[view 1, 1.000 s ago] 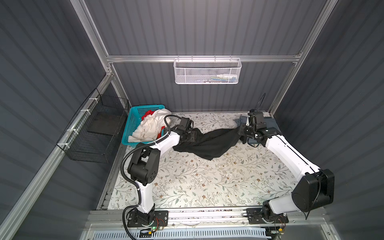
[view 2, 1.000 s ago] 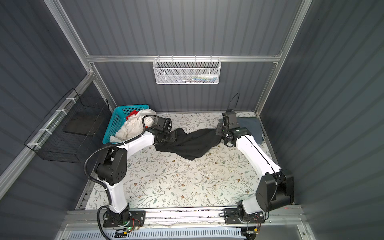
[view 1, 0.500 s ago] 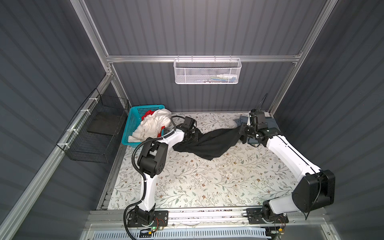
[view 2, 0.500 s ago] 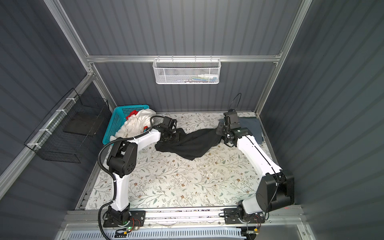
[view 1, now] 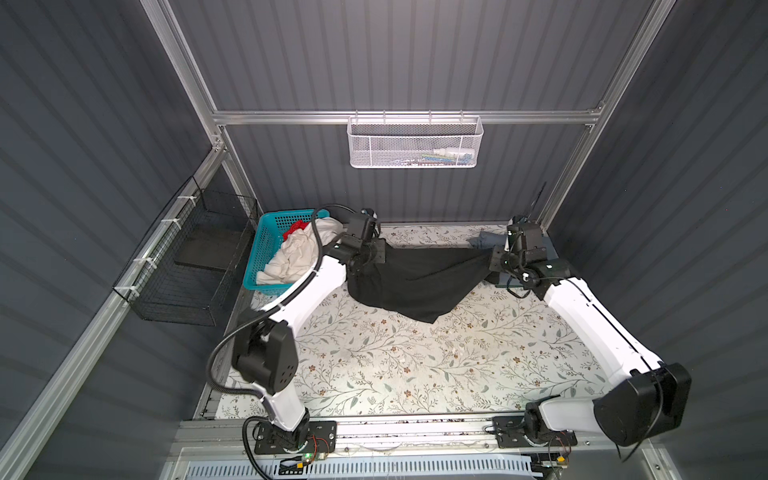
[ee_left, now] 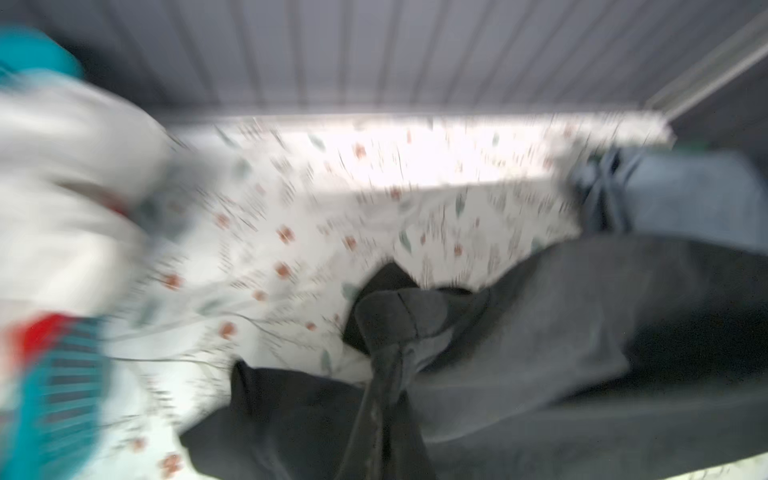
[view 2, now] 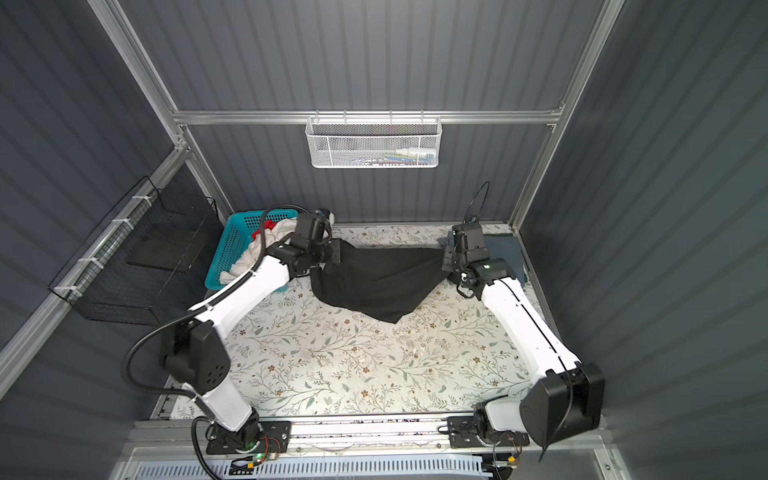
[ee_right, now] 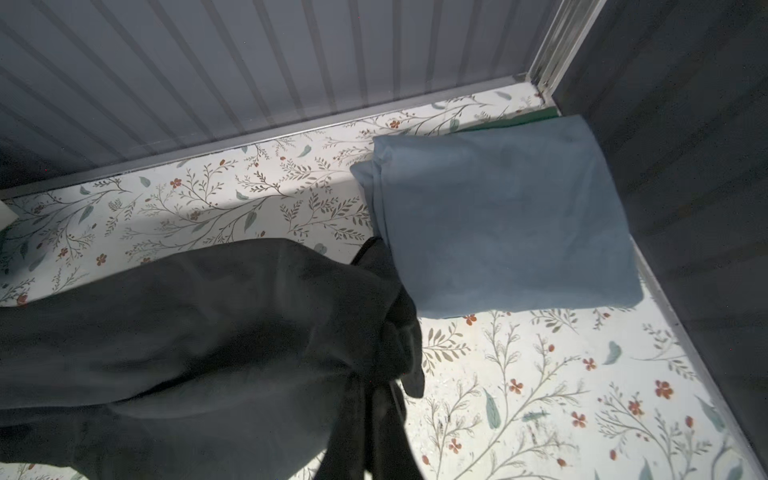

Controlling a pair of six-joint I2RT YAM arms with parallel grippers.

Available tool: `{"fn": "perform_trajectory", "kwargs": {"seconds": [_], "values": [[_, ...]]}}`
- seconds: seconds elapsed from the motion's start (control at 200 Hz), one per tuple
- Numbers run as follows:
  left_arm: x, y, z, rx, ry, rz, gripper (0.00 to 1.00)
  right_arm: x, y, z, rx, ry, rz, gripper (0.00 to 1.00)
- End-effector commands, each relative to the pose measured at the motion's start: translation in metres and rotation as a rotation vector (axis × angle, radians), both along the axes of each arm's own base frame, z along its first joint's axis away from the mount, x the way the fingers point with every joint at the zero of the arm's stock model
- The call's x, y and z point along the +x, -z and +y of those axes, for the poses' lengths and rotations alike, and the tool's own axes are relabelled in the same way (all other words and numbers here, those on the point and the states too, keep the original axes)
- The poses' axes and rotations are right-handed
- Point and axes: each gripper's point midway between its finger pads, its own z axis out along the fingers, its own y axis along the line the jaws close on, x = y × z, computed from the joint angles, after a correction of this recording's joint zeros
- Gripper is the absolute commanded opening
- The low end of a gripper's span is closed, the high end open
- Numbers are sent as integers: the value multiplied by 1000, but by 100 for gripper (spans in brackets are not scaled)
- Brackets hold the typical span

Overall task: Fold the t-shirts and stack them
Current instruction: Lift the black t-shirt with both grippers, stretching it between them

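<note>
The black t-shirt (view 1: 415, 282) hangs stretched between my two grippers over the back of the table, its lower part sagging onto the floral surface. My left gripper (view 1: 379, 254) is shut on its left end, and the blurred left wrist view shows bunched black cloth (ee_left: 540, 332) running into the left gripper (ee_left: 386, 415). My right gripper (view 1: 497, 262) is shut on the right end, where the black t-shirt (ee_right: 187, 332) gathers at the right gripper (ee_right: 374, 424). A folded blue-grey t-shirt (ee_right: 498, 216) lies in the back right corner. A white t-shirt (view 1: 295, 253) and a red one (view 1: 296, 227) fill the basket.
The teal basket (view 1: 266, 245) stands at the back left by the wall. A black wire basket (view 1: 187, 266) hangs on the left wall and a white mesh basket (view 1: 415, 143) on the back wall. The floral table (view 1: 415, 365) stretches toward the front rail.
My left gripper has shut on the black shirt's left end, and its arm's elbow has swung outward and toward the front. The shirt's top edge is pulled straighter. The right arm has hardly moved.
</note>
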Motion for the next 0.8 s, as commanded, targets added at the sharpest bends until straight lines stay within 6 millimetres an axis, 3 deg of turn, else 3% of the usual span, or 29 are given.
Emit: {"fn": "perform_trajectory", "kwargs": {"seconds": [0.0, 0.155, 0.26, 0.5, 0.695, 0.795], "values": [[-10, -42, 44, 61, -146, -124, 0, -7, -40, -8, -28, 4, -90, 0], [-36, -97, 68, 20, -202, -250, 0, -22, -76, -11, -15, -3, -160, 0], [-42, -112, 79, 35, -237, -290, 0, -26, -96, -14, -24, 4, -206, 0], [-30, -109, 74, 40, -239, -294, 0, -12, -110, -6, -21, -28, -238, 0], [-18, -108, 68, 66, -235, -282, 0, 24, -114, 4, -44, -60, -250, 0], [-17, -104, 70, 75, -247, -278, 0, 51, -104, 16, -40, -91, -226, 0]]}}
